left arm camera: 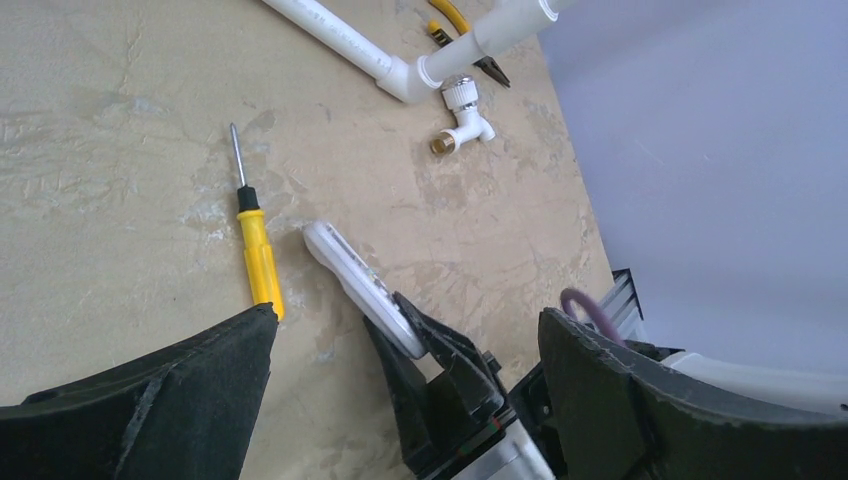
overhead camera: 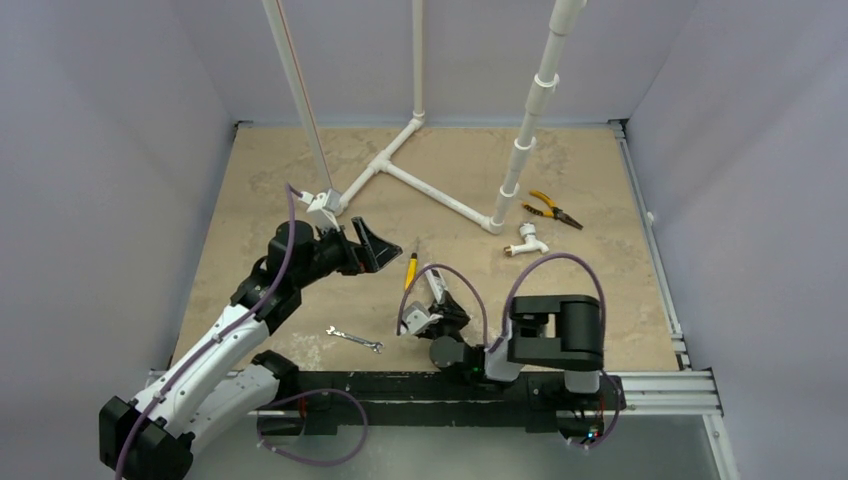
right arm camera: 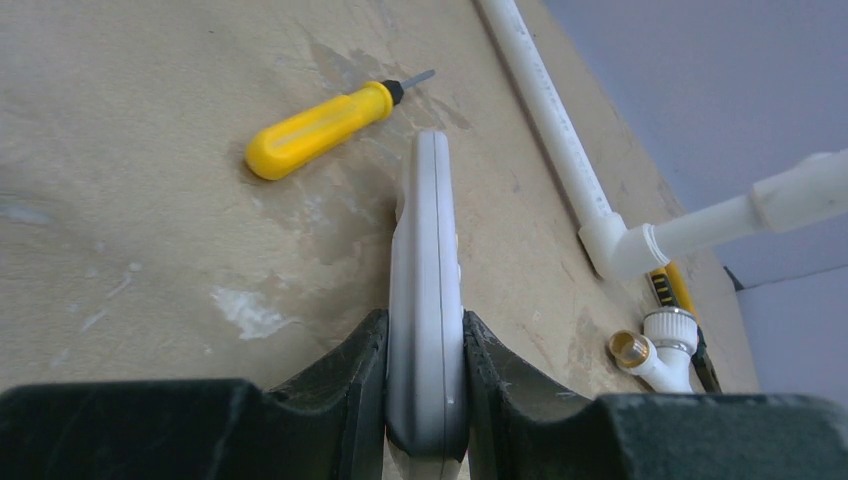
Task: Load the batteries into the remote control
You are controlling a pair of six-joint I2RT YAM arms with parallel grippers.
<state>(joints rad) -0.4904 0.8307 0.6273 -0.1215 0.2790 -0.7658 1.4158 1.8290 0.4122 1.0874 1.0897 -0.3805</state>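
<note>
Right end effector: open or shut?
Shut on the remote control: the right end effector has both fingers pressed against its sides.

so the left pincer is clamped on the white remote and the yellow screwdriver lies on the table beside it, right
Not quite: the right pincer, not the left, is clamped on the remote, as the right wrist view shows. The left pincer is open and holds nothing. The yellow screwdriver does lie on the table beside the remote.
</note>
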